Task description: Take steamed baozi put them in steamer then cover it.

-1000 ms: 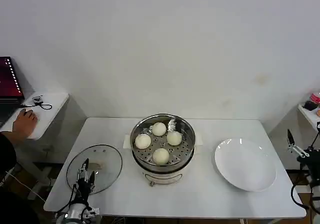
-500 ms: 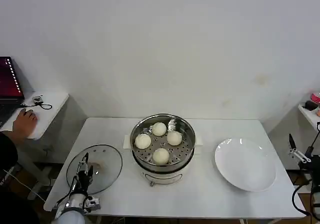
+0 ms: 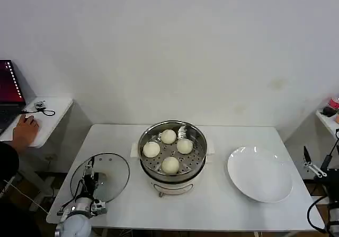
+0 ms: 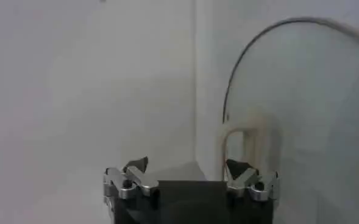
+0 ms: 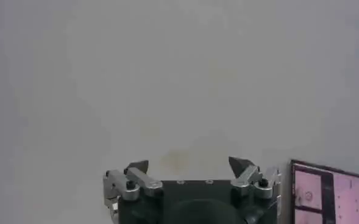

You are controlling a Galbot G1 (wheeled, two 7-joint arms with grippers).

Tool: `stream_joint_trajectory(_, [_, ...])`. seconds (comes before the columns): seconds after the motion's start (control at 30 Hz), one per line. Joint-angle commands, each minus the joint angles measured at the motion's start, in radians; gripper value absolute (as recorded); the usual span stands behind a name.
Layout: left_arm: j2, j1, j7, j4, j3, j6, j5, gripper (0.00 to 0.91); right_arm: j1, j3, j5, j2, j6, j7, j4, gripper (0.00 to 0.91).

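Note:
Several white baozi (image 3: 169, 149) lie in the shiny steamer (image 3: 197, 160) at the table's middle. The steamer stands uncovered. The clear glass cover (image 3: 114, 169) lies flat on the table to its left. My left gripper (image 3: 90, 174) hangs open over the cover's left part. In the left wrist view the cover (image 4: 307, 103) and its pale arched handle (image 4: 247, 131) lie just ahead of the left gripper (image 4: 188, 165), the handle in line with one fingertip (image 4: 235, 166) and nothing between the jaws. My right gripper (image 3: 308, 162) waits open off the table's right edge.
An empty white plate (image 3: 259, 173) lies right of the steamer. A side table (image 3: 50, 115) at the far left holds a person's hand (image 3: 24, 130) on a mouse. The right gripper (image 5: 189, 165) faces a bare wall with a lit screen (image 5: 330, 193) beside it.
My left gripper has crept forward over the cover toward its handle. My right gripper has sunk a little lower beside the table.

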Motion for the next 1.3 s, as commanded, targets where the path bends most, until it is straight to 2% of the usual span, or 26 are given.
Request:
stream_joint_trajectory(0.03, [-0.001,-0.045,-0.002,0.049,0.006,0.000,0.003,0.907,-0.004,-0.004,-0.002,0.006,0.001,0.000,0.003,0.907])
stream_joint_trajectory(0.17, [-0.008,-0.064,-0.009,0.068,0.010,-0.001,0.003,0.907,-0.005,-0.009,-0.004,0.010,0.002,0.000,0.003,0.907])
stream_joint_trajectory(0.23, [-0.011,-0.071,-0.011,0.077,0.011,-0.001,0.003,0.625,-0.005,-0.010,-0.006,0.011,0.004,0.000,0.001,0.907])
stream_joint_trajectory(0.27, [-0.011,-0.072,-0.012,0.079,0.011,-0.001,0.003,0.000,-0.006,-0.009,-0.006,0.011,0.004,0.000,0.001,0.907])
stream_joint_trajectory(0.9, [-0.027,-0.046,-0.039,0.049,0.006,-0.012,-0.041,0.000,-0.002,-0.017,-0.010,0.018,0.006,0.001,0.004,0.907])
stream_joint_trajectory(1.1, [-0.043,-0.009,-0.091,-0.018,-0.015,-0.004,-0.044,0.000,-0.001,-0.019,-0.009,0.015,0.005,0.001,0.007,0.907])
stream_joint_trajectory(1.3, [-0.047,0.076,-0.105,-0.205,-0.036,0.032,-0.085,0.000,0.004,-0.035,-0.016,0.015,0.005,0.001,0.008,0.907])
